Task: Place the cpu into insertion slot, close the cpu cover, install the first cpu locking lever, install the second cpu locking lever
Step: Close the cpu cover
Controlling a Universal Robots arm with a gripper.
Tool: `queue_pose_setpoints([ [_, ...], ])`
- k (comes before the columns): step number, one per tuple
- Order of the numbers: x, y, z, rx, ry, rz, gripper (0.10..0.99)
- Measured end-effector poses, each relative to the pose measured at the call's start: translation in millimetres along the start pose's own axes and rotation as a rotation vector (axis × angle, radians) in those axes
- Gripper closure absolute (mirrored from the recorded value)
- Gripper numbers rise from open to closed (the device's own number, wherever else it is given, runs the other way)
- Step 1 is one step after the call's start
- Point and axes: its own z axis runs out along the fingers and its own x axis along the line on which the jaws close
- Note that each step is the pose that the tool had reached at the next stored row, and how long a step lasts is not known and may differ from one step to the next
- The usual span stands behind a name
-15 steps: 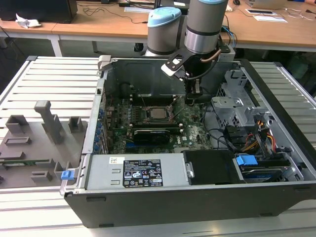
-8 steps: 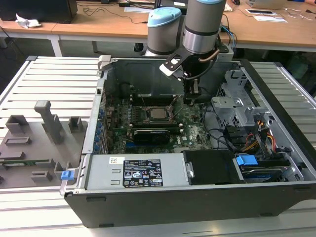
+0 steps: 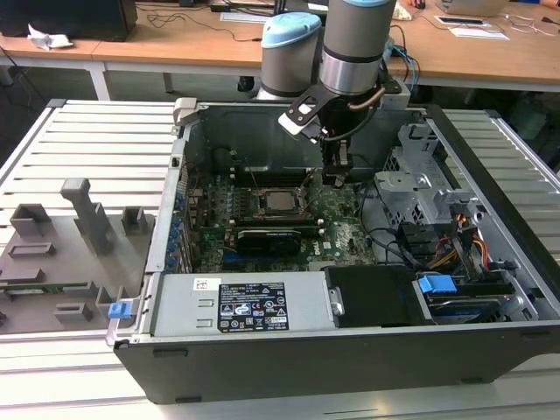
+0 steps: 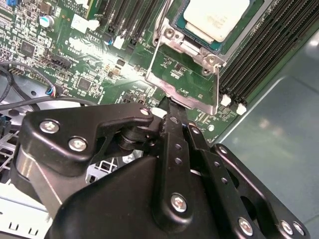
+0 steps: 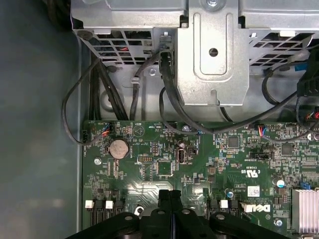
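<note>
Desk point(image 3: 87, 131) carries the open case point(image 3: 350, 367), laid on its side so the board point(image 3: 346, 229) faces up. My read: that gives the arm point(image 3: 354, 52) a straight drop onto the socket area. The arm comes in over the case's far wall. The drive cage point(image 3: 420, 188) sits at the exterior view's right of the board and the black card point(image 3: 276, 238) lies just in front of the socket. The tool point(image 3: 337, 171) works low in the space between socket and cage.

Tool state: narrow. The fingers point(image 5: 163, 204) are pressed together, with no gap between them in the first wrist view. In the second wrist view their tips meet the free edge of the cover point(image 4: 189, 99). Can't tell whether they nip the lip or only touch it. Closed tips likely serve as a slim pusher at that thin edge, which fits the cover-closing step.

The cover is open, swung off the socket. Green board shows through its window, not the chip. Its hinge side is at the slot and its free side points toward the tool. It's near-square, so no real long axis.

The cpu point(image 4: 217, 17) sits flat in the slot point(image 4: 168, 35), metal top up and nothing over it. It's square — no long axis — with its sides parallel to the slot rim and the memory slots point(image 4: 259, 55). Placement looks done; cover not yet down.
</note>
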Motion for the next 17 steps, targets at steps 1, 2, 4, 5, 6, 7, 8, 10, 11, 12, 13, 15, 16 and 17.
queue_pose_setpoints([
  [1, 0.0, -0.4, 0.0, 0.0, 0.0, 0.0, 0.98],
  [2, 0.0, -0.9, -0.1, 0.0, 0.0, 0.0, 0.98],
  [4, 0.0, -1.9, -0.1, 0.0, 0.0, 0.0, 0.98],
  [5, 0.0, -2.5, -0.1, 0.0, 0.0, 0.0, 0.98],
  [6, 0.0, -3.3, -0.1, 0.0, 0.0, 0.0, 0.98],
  [7, 0.0, -3.7, -0.1, 0.0, 0.0, 0.0, 0.98],
  [8, 0.0, -4.1, -0.2, 0.0, -0.0001, 0.0, 0.98],
  [10, 0.0, -5.1, -0.2, 0.0, -0.0001, 0.0, 0.98],
  [11, 0.0, -5.5, -0.2, 0.0, 0.0, 0.0, 0.98],
  [12, 0.0, -5.7, -0.2, 0.0, 0.0, 0.0, 0.98],
  [13, 0.0, -5.9, -0.2, 0.0, 0.0, 0.0, 0.98],
  [15, 0.0, -6.2, -0.2, 0.0, 0.0, 0.0, 0.98],
  [16, 0.0, -6.5, -0.2, 0.0, 0.0, 0.0, 0.98],
  [17, 0.0, -6.7, -0.3, 0.0, -0.0001, 0.0, 0.98],
])
